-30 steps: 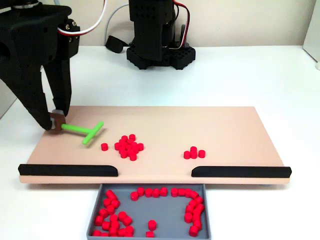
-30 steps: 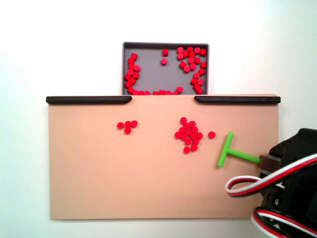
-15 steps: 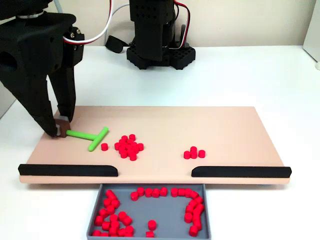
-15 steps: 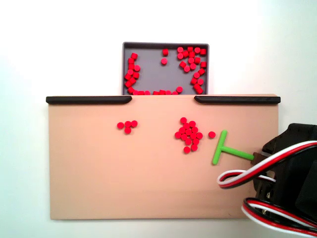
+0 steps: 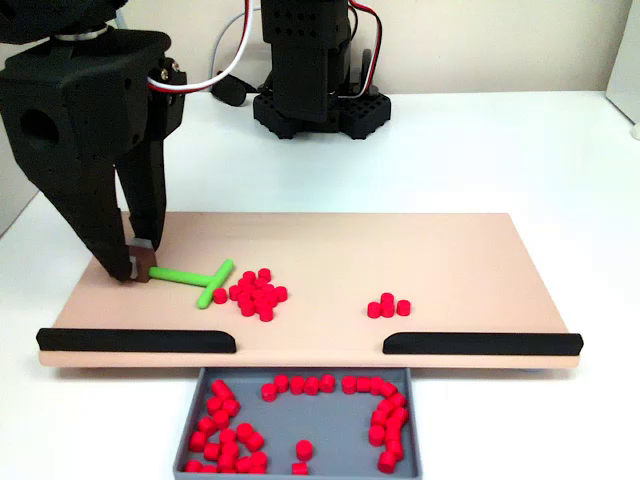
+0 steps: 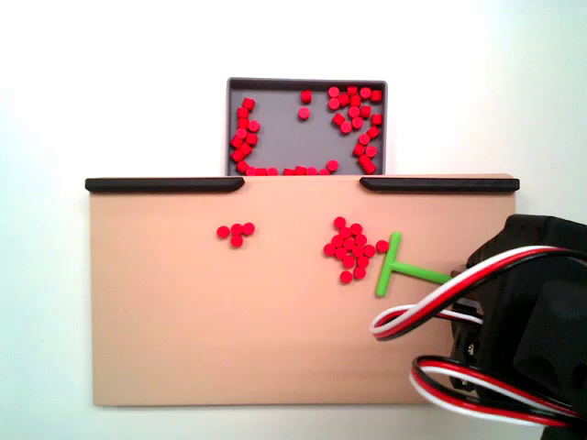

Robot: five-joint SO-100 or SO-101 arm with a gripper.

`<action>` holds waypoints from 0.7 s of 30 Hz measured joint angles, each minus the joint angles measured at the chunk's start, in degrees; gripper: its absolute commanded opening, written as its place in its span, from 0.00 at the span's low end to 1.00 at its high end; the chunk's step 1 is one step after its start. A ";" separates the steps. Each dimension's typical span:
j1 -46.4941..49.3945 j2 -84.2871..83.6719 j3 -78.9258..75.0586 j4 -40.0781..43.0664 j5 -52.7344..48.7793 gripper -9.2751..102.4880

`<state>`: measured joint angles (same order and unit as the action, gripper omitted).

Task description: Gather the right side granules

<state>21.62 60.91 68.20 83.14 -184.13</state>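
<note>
The right side granules [image 6: 348, 249] are a tight bunch of small red pellets on the tan board [image 6: 229, 330]; in the other fixed view this bunch [image 5: 256, 292] lies left of centre. My gripper [image 5: 140, 270] is shut on the stem of a green T-shaped pusher [image 5: 195, 276], low over the board's left part. The pusher's crossbar [image 6: 388, 264] stands right beside the bunch, and one loose pellet [image 6: 382, 246] touches it. My arm's black body [image 6: 523, 312] hides the fingertips from above.
A small bunch of like pellets [image 5: 388, 305] lies further along the board. Two black rails [image 5: 135, 340] [image 5: 480, 343] line the front edge with a gap between them. Below the gap sits a grey tray [image 5: 190, 420] holding many red pellets. The arm's base [image 5: 320, 100] stands behind the board.
My gripper has slid the green pusher along the board toward the bigger bunch. The crossbar has reached the loose pellet and carried it up to the bunch's edge.
</note>
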 measured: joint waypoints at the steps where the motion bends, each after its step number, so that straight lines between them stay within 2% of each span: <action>1: -0.26 -0.09 0.00 0.00 0.00 0.08; 21: -4.39 -0.26 -0.18 -0.26 0.00 0.08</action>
<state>17.23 60.64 68.03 82.88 -184.13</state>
